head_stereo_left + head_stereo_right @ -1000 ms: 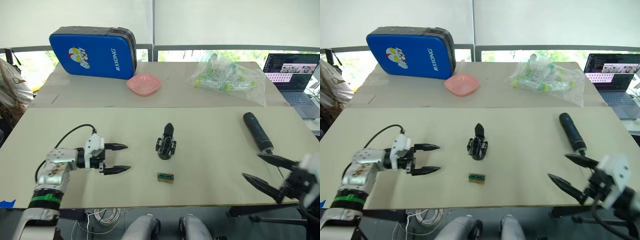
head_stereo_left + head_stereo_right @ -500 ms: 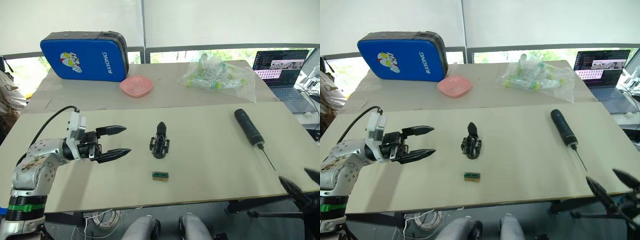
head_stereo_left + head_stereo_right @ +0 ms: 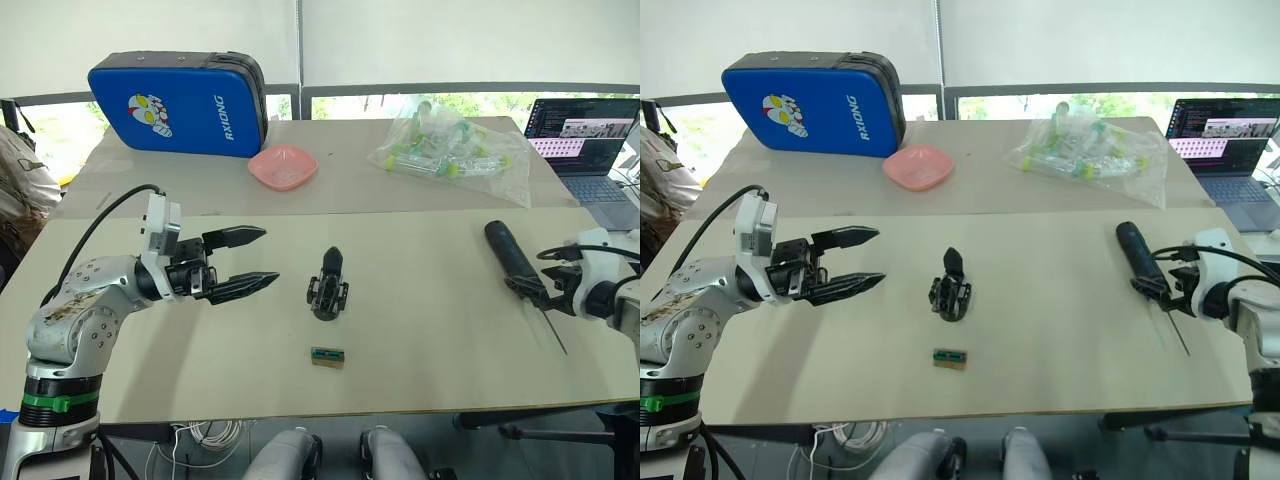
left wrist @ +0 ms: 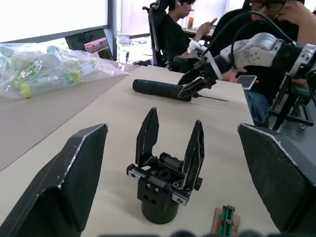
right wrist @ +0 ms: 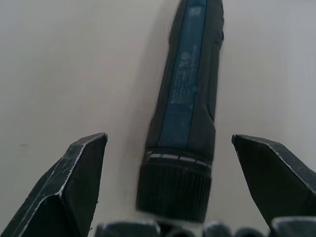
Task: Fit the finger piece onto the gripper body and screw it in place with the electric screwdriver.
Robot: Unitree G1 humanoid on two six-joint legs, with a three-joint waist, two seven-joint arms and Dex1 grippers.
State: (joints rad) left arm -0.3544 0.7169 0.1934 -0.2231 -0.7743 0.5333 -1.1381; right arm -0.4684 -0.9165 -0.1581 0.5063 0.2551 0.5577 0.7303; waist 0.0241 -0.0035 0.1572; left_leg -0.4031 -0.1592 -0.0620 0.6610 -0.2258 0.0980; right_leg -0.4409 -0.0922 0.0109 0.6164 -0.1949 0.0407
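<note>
Black fingers of the right end effector (image 3: 1160,291) stand apart astride the electric screwdriver (image 3: 514,263) on the desk (image 3: 420,330): pickup step, closing comes next. Left end effector (image 3: 252,261) gapes empty beside the gripper body (image 3: 328,285), standing mid-desk

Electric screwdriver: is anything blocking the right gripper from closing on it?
Nothing visible. The right gripper is open with a finger on either side of the electric screwdriver, which lies alone on bare table.
</note>
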